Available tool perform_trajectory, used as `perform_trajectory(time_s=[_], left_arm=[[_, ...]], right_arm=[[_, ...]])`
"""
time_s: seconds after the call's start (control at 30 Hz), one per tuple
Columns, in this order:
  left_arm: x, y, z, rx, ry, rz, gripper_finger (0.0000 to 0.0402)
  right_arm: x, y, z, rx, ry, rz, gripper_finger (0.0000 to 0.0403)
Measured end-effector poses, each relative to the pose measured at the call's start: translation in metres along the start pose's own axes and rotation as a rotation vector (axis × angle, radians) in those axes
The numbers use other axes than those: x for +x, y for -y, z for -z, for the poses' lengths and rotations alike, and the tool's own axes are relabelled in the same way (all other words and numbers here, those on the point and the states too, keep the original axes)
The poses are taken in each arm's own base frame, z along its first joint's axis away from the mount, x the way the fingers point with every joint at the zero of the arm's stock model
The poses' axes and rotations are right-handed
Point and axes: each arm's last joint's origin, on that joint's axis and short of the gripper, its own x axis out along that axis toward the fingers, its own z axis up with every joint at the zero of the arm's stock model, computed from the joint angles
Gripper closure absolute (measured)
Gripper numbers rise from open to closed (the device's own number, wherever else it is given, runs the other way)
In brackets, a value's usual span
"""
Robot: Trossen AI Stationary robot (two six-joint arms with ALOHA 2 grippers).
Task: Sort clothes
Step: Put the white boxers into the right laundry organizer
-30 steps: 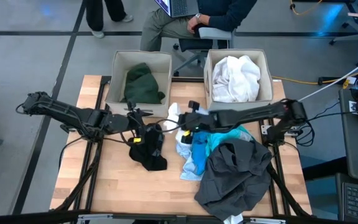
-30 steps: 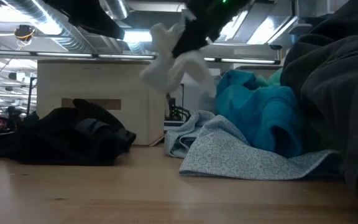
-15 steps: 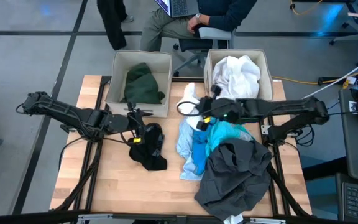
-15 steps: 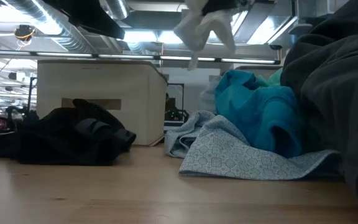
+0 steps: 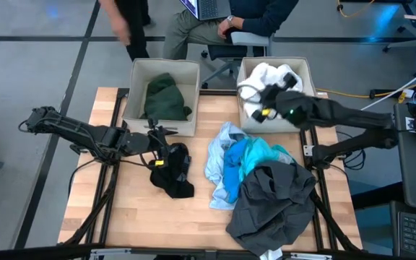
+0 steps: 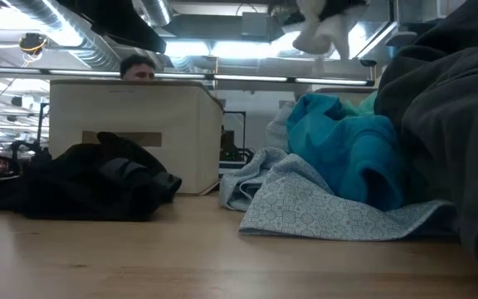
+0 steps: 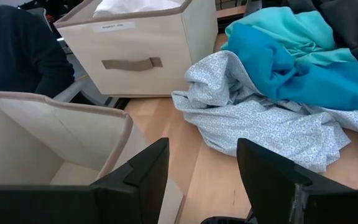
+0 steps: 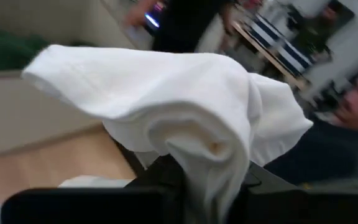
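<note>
My right gripper (image 5: pixel 267 108) is shut on a small white garment (image 5: pixel 253 88) above the near left corner of the right beige bin (image 5: pixel 310 87), which holds a large white garment (image 5: pixel 274 72). The white piece also shows high up in the low view (image 6: pixel 322 26). My left gripper (image 5: pixel 157 146) is open beside the black garment (image 5: pixel 173 172), which lies on the table. The dark green garment (image 5: pixel 166 97) lies in the left bin (image 5: pixel 137 87). The pale blue (image 5: pixel 219 155), turquoise (image 5: pixel 255 157) and dark grey (image 5: pixel 276 202) garments lie heaped on the right. My right gripper holds the small white garment by a bunched fold (image 8: pixel 191 155) between its two fingers. The cloth billows over and in front of the fingers and hides the place of contact. The garment is lifted clear of the table, slack, above the right bin's edge.
A person sits just past the table's far edge (image 5: pixel 230 22), and another person stands at the far left (image 5: pixel 125 25); a head shows behind the left bin (image 6: pixel 139 65). Bare wood lies between the black garment and the pale blue one (image 5: pixel 199 188).
My right gripper has carried the small white garment up and toward the table's far right, from the middle of the table between the bins to above the right bin's near left corner. The garment has stayed clear of the table, swinging below the fingers.
</note>
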Motion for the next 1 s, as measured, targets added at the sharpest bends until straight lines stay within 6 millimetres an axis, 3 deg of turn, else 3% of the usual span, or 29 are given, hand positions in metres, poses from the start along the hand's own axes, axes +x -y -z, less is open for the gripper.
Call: perform_trajectory(time_s=[0.2,0.5,0.73,1.0], left_arm=[[0.0,0.0,0.0,0.002,0.001,0.0,0.0222],[0.0,0.0,0.0,0.002,0.0,0.0,0.0222],[0.0,0.0,0.0,0.003,0.0,0.0,0.0222],[0.0,0.0,0.0,0.003,0.0,0.0,0.0222]], right_arm=[[0.019,0.037,0.016,0.076,-0.12,0.079,0.0343],[0.054,0.074,0.048,0.253,-0.357,0.175,0.0343],[0.084,0.076,0.069,0.3,-0.542,0.103,0.0343],[0.119,0.058,0.08,0.29,-0.649,0.047,0.0342]])
